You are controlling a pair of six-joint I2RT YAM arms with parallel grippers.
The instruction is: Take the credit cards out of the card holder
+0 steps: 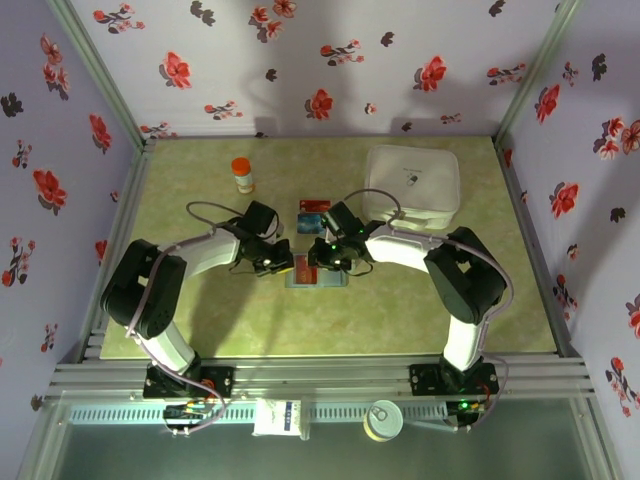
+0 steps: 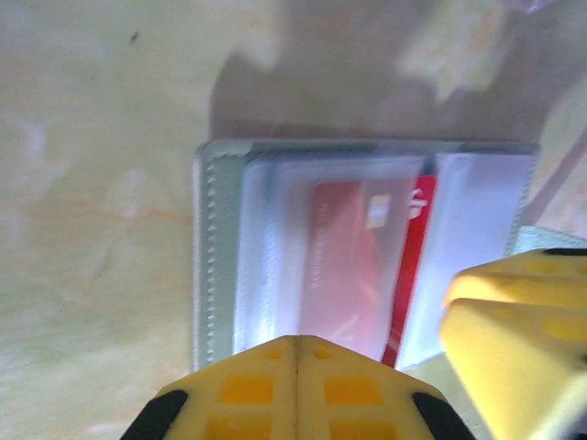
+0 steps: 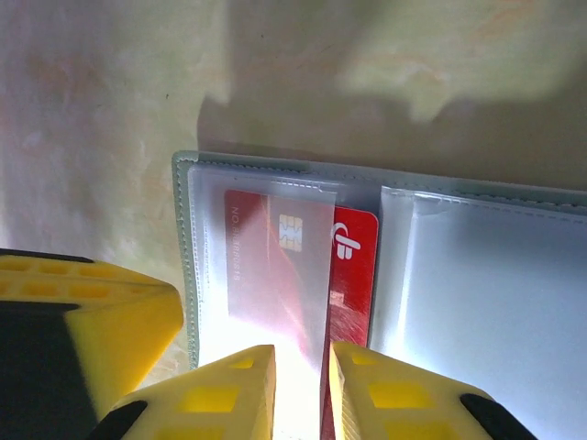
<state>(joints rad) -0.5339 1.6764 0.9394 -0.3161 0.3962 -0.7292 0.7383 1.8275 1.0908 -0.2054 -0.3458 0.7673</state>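
Observation:
The card holder (image 1: 316, 275) lies open on the table between both grippers. A red credit card (image 3: 353, 275) sits half out of its clear sleeve, also seen as the red card (image 2: 358, 266) from the left wrist. My left gripper (image 2: 296, 341) is shut, its tip at the holder's left edge. My right gripper (image 3: 303, 353) stands slightly open over the sleeve's edge, the red card running under its right finger. The holder's stitched rim (image 3: 186, 238) shows beside the left gripper's yellow finger (image 3: 101, 321). A red card (image 1: 313, 205) and a blue card (image 1: 312, 222) lie loose just beyond the holder.
A large white square box (image 1: 412, 185) stands at the back right, close behind the right arm. An orange-capped bottle (image 1: 242, 174) stands at the back left. The two grippers (image 1: 278, 262) (image 1: 327, 258) are close together over the holder.

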